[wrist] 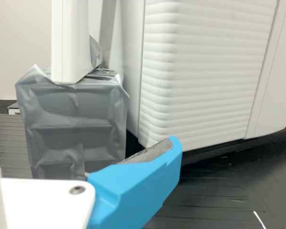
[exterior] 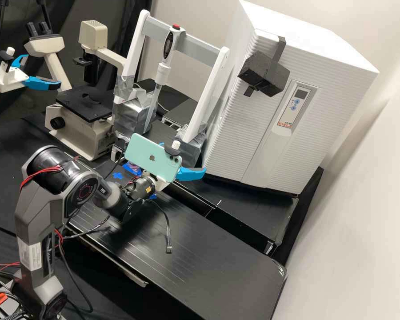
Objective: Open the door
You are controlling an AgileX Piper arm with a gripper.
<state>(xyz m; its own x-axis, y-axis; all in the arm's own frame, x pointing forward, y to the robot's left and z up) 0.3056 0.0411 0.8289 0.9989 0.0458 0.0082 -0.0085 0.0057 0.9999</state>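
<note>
Landmark: the white cabinet (exterior: 315,40). Its ribbed door (exterior: 240,129) sat flush against the body, shut; a control panel (exterior: 293,106) was set in the cabinet's front and a dark block (exterior: 264,73) hung near its upper front edge. The claw (exterior: 185,160) stood wide, fingers (wrist: 138,186) spread, near the cabinet's lower front corner, apart from the door. A phone (exterior: 153,158) was mounted above the claw.

Surface: black, mildly glossy tabletop (exterior: 186,266) in front of the cabinet, with scattered pale streaks. The cabinet itself rested on a black platform (exterior: 253,213), a dark gap between platform and tabletop. Beside the cabinet stood a white frame (exterior: 213,93) on blocks wrapped in silver tape; beyond the frame, well apart from the cabinet, a microscope (exterior: 89,129).

Room: plain pale wall (exterior: 369,213) behind and alongside the cabinet; black cloth (exterior: 129,26) hung behind the microscope.
</note>
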